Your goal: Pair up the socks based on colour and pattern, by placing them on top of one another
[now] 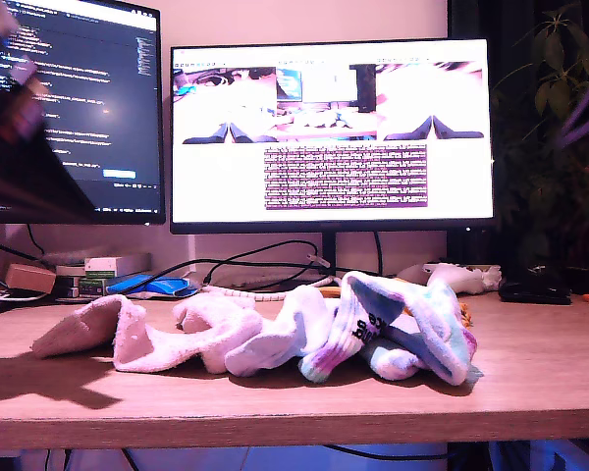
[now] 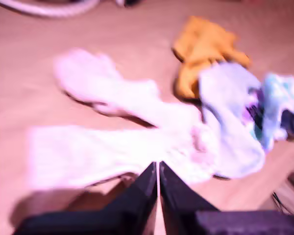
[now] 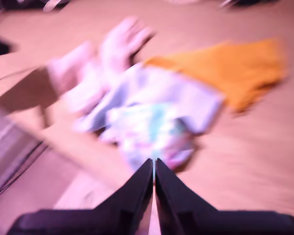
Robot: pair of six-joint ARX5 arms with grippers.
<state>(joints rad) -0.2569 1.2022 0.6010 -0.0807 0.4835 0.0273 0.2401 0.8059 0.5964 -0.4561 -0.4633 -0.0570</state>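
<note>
- Across the exterior view's left part of the desk [image 1: 275,402], the near pink sock [image 2: 88,154] and the far pink sock [image 2: 103,83] lie splayed apart. They meet only where their ends run into the heap, so I judge this pair not yet stacked.
- Toward the middle, the white-lavender sock [image 2: 230,122] lies draped against the pink ones. I cannot pick out its mate.
- Further toward the exterior view's right, the tie-dye sock [image 3: 152,132] is bunched up, touching the white-lavender one. A second tie-dye sock may be tangled in with it, but blur keeps me from telling.
- Behind that tangle, the mustard sock [image 3: 235,68] lies crumpled at the heap's edge, touching it. I cannot tell whether it is one sock or two.
- My first gripper [image 2: 158,166] hangs above the pink socks, jaws pressed together with nothing between them.
- My second gripper [image 3: 153,164] hangs above the tie-dye sock, jaws likewise closed on nothing.
- As I read it, no pair has been laid one on the other: the socks form one mixed heap, and every pairing is left to do.
</note>
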